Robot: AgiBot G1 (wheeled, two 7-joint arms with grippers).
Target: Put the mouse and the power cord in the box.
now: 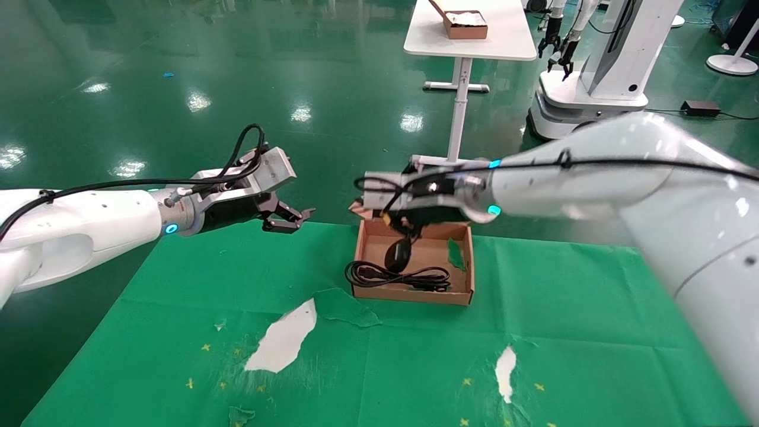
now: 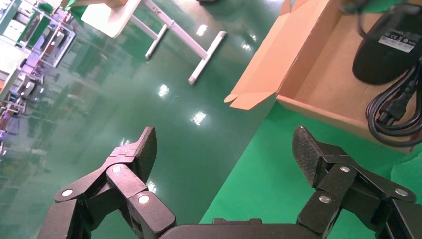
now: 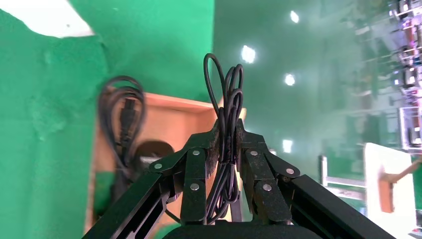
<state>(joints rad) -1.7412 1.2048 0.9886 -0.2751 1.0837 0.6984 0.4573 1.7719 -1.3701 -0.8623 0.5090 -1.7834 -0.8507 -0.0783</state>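
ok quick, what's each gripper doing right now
Left gripper: open, empty, beside the box.
Right gripper: closed on the mouse's thin wire, with the mouse hanging in the box.

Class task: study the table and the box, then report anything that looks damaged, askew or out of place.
The green table cover is torn, with white patches showing. The power cord hangs over the box rim. The right gripper holds the mouse by its wire.

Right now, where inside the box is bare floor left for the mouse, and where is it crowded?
The box is bare along its right wall and far side. The power cord crowds the front, the mouse hangs mid-box by its wire in the right hand.
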